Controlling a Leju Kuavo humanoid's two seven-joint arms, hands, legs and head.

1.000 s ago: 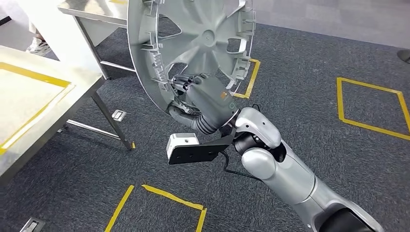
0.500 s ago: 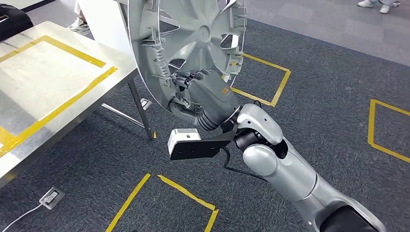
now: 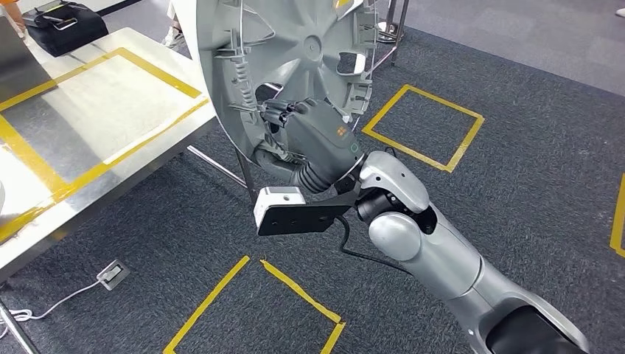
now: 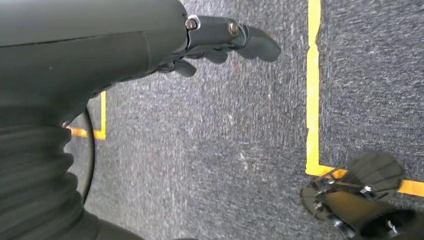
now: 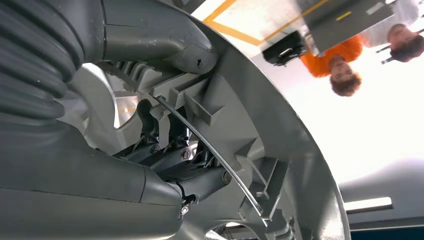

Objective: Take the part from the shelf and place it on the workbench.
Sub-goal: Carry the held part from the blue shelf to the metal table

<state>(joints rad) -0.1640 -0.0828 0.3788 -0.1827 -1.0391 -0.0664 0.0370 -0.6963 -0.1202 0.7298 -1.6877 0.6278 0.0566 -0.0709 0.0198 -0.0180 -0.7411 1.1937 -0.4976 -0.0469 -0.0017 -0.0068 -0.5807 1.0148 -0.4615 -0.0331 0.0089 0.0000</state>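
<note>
The part is a large grey plastic wheel cover (image 3: pixel 295 51) with spokes and clips along its rim, held upright on edge in the air. My right hand (image 3: pixel 313 136) grips its lower rim from behind. In the right wrist view the dark fingers (image 5: pixel 170 160) curl through a gap beside the wire ring of the wheel cover (image 5: pixel 280 135), with the thumb on the outer rim. The steel workbench (image 3: pixel 110 110), marked with yellow tape, stands to the left of the cover. My left hand (image 4: pixel 150 45) hangs over the carpet, fingers loosely extended and holding nothing.
A black bag (image 3: pixel 63 18) lies beyond the workbench's far edge. Grey carpet carries yellow tape squares (image 3: pixel 424 125). A power strip (image 3: pixel 112 273) with a cable lies on the floor near the bench leg. A person in orange (image 5: pixel 345 60) stands beyond the bench.
The whole view has swung, so the workbench now fills more of the left side and lies closer to the cover. My right hand keeps the same grip on the wheel cover.
</note>
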